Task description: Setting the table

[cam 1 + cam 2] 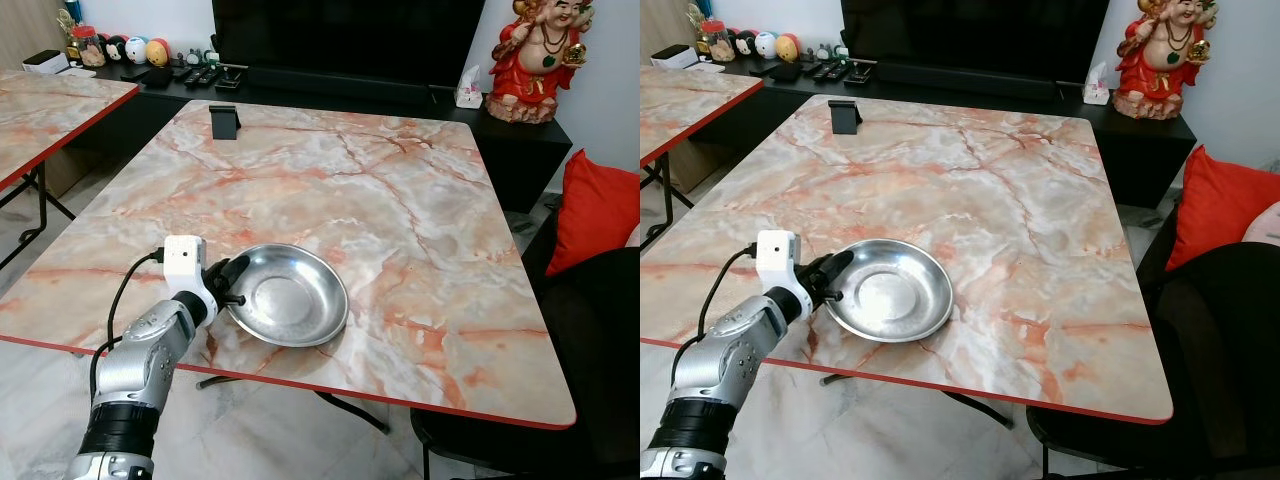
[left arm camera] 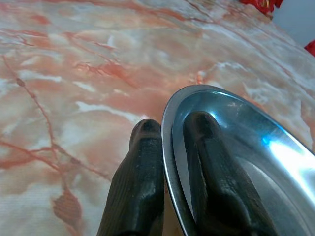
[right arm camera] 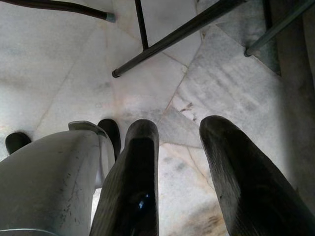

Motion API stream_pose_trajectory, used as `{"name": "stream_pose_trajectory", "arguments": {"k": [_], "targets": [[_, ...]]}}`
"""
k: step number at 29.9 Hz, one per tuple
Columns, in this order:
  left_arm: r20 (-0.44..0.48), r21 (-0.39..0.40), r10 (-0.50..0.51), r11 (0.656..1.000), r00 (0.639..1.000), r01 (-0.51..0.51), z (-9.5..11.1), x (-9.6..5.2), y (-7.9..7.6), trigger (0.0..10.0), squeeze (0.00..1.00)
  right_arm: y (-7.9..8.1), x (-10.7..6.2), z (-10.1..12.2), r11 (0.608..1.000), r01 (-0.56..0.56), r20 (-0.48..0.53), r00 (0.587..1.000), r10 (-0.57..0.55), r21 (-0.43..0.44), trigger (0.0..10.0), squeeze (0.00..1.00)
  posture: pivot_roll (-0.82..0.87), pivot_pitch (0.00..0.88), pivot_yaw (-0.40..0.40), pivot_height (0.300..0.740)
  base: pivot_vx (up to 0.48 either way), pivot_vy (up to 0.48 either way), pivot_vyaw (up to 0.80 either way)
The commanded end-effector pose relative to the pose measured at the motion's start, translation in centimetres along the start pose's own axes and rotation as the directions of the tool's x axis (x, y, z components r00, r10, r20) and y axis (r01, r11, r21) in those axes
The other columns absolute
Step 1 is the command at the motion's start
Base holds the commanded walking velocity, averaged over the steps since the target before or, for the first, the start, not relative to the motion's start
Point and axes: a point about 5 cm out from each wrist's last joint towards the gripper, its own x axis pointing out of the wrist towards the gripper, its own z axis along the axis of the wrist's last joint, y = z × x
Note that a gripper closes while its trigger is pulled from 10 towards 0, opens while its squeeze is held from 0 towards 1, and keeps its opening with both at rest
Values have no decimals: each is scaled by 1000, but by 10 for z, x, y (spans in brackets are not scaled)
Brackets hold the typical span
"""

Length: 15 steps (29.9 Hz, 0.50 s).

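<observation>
Marble table (image 1: pixel 400 200): phone stand (image 1: pixel 224 121) near far-left corner; left hand (image 1: pixel 226 285) pinches steel bowl (image 1: pixel 292 296) rim, near edge; right hand (image 3: pixel 179 172) open, idle

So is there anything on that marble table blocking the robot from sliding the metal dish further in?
Nothing visible does. The left gripper already pinches the rim of the metal dish, and the marble table beyond it is bare. A small black stand sits at the far edge, well away.

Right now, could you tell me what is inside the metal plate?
The metal plate holds no food, only one finger of the left tool, which pinches its rim. The marble table directly beneath the plate is covered.
</observation>
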Motion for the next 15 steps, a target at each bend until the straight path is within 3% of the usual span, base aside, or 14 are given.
{"name": "stream_pose_trajectory", "arguments": {"k": [1, 15], "targets": [[-22, 42, -4, 999, 1000, 5, -3, -1, 0, 10000, 0, 0, 0, -1, 1000, 1, -7, 1000, -1, -6, 10000, 0, 126, 0, -74, 728, 0, 0, 0], [-74, 164, 50, 986, 996, -37, -13, 0, 2, 10000, 0, 0, 0, 0, 1000, 2, -5, 1000, -2, -8, 10000, 0, 122, 0, -77, 728, 0, 0, 0]]}}
